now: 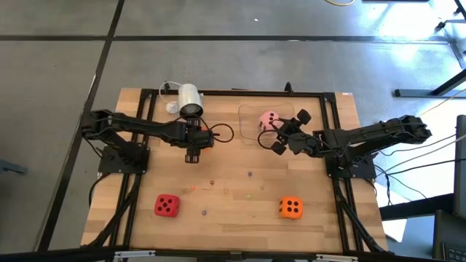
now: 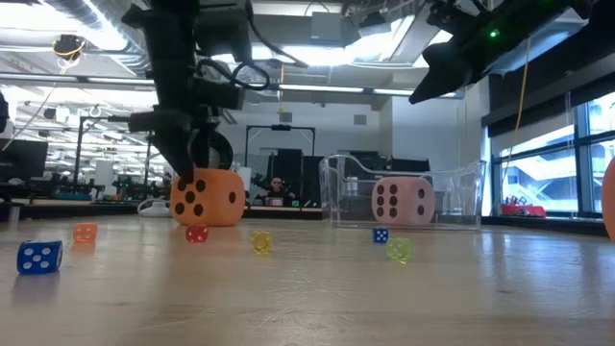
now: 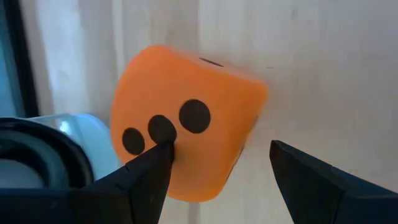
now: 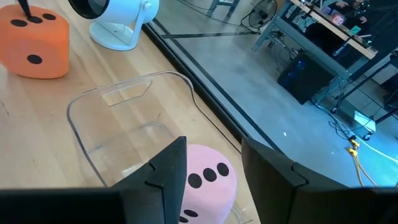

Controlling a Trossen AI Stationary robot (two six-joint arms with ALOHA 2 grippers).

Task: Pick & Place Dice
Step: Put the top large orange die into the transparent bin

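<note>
Your pink die (image 1: 269, 119) sits in the clear tray (image 1: 249, 114); left gripper (image 3: 214, 165), fingers apart, is just above one orange die (image 3: 186, 146). Red die (image 1: 167, 205) and second orange die (image 1: 291, 207) remain; right gripper (image 1: 288, 131) hovers open.

The wooden counter (image 1: 240, 196) stands on a grey floor (image 1: 218, 65) crossed by dark seams. Beyond the counter the room is an open workshop: ceiling lights (image 2: 317, 53) glow overhead, ducts (image 2: 58, 72) run below the ceiling, and tall windows (image 2: 553, 163) fill the wall to the counter's right. Far behind it a person (image 2: 278, 190) sits among dark desks and monitors (image 2: 24, 159).
</note>
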